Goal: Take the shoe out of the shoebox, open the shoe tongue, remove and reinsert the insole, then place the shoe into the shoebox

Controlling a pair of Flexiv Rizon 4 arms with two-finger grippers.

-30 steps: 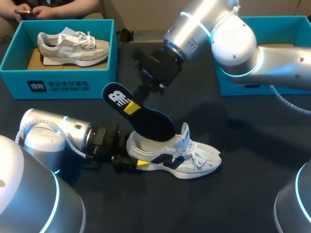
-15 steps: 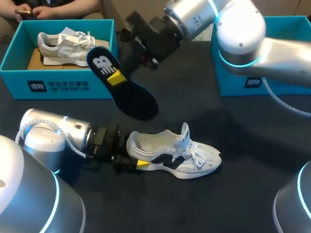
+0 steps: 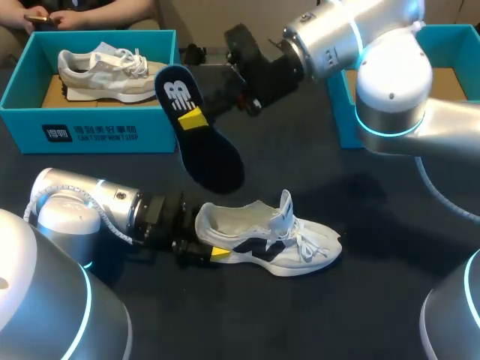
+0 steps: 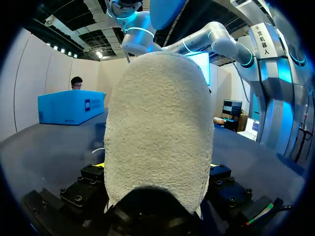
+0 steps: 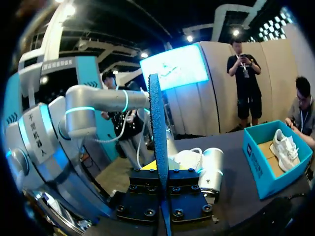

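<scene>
White shoe point(image 3: 266, 238) upright; black insole point(image 3: 201, 142) aloft

Left wrist view: the shoe point(image 4: 157, 128) heel fills everything between and ahead of the left gripper point(image 4: 157, 169) fingers, whose yellow tips are barely slivers. Right wrist view: the insole point(image 5: 156, 123) stands edge-on between the right gripper point(image 5: 160, 169) fingers, faces unseen, near end cut off. The far shoebox point(image 3: 454, 34) is partly behind the arm.

Insole point(image 3: 196, 131): dark matt top face, foam-like; its edge looks rough and grainy in the right wrist view.
Shoe point(image 3: 266, 236): white cloth upper, cloth laces. The heel is nubby and towel-like in the left wrist view.
Shoebox point(image 3: 90, 133): matt teal cardboard.
Counter point(image 3: 360, 300): dark, matt.
Left arm point(image 3: 75, 214) and right arm point(image 3: 390, 82): smooth satin silver shells.
Right claw point(image 5: 160, 169): black matt housing.
</scene>
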